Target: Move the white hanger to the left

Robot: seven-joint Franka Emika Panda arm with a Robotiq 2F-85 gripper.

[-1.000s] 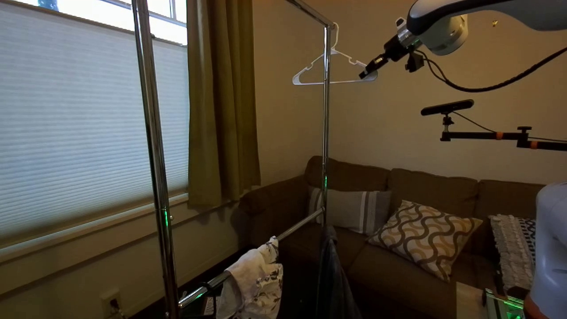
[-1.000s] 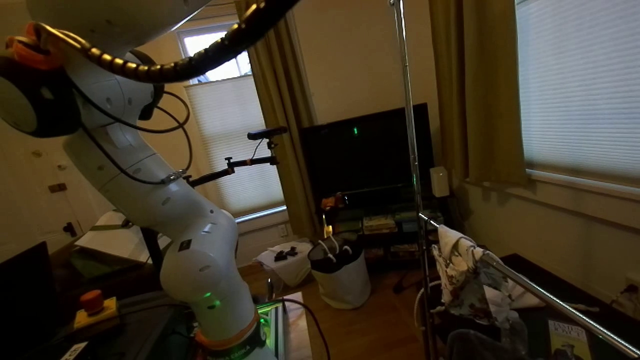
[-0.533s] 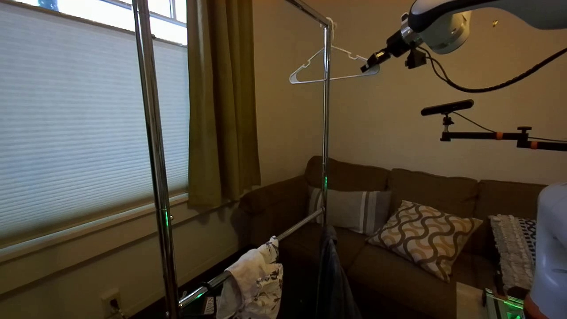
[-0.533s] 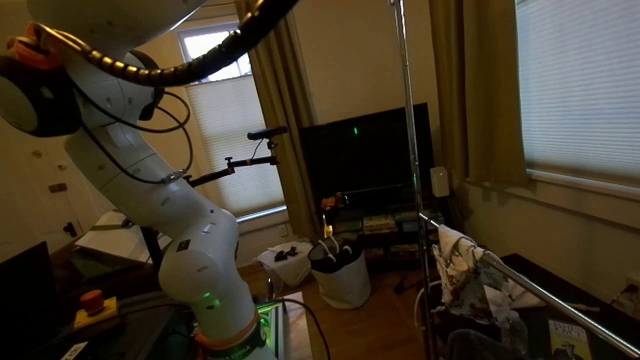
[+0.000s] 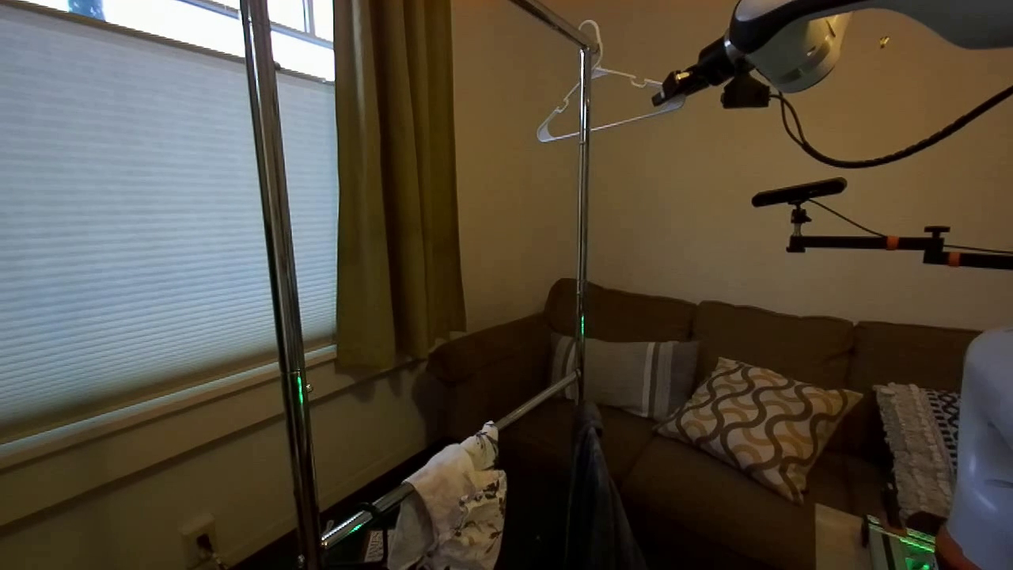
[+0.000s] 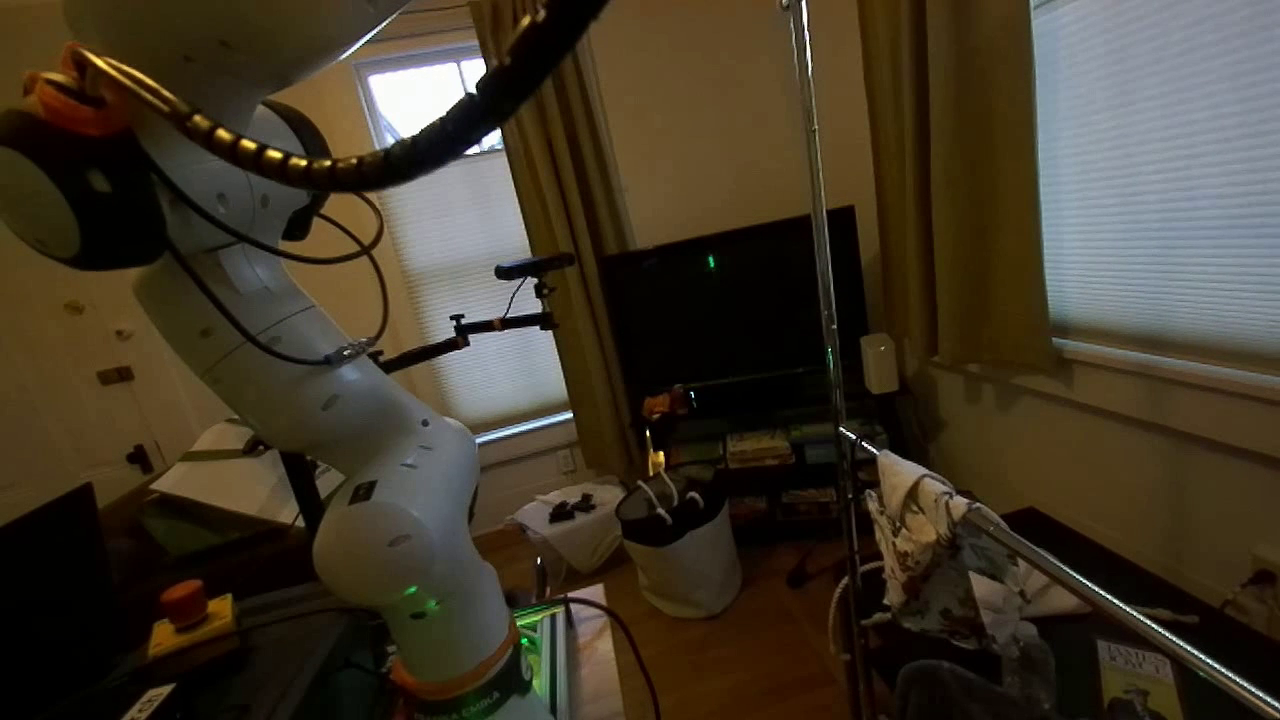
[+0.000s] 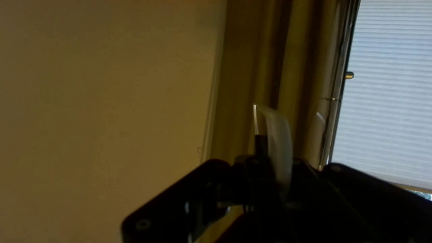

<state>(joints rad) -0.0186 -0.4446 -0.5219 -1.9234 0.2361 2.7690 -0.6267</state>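
Observation:
The white hanger (image 5: pixel 625 123) is beside the top corner of the chrome clothes rack (image 5: pixel 584 237) in an exterior view. It is tilted, with its right end higher than its left. Its hook (image 5: pixel 593 36) reaches above the rack's top bar; I cannot tell whether it touches the bar. My gripper (image 5: pixel 663 96) is shut on the hanger's right lower corner. In the wrist view, the hanger's white edge (image 7: pixel 280 141) stands between the dark fingers (image 7: pixel 277 160). The gripper and hanger are out of view in the exterior view that shows the arm's base (image 6: pixel 460 670).
The rack's near post (image 5: pixel 273 237) and top bar (image 5: pixel 550 17) are left of the gripper. A camera on a black arm (image 5: pixel 799 192) is below the robot's wrist. A floral cloth (image 5: pixel 455 499) hangs on the lower bar. A brown sofa (image 5: pixel 649 451) stands behind.
My gripper has moved up and slightly right with the hanger's corner. The hanger has risen and tilted, and its hook now reaches higher above the top bar.

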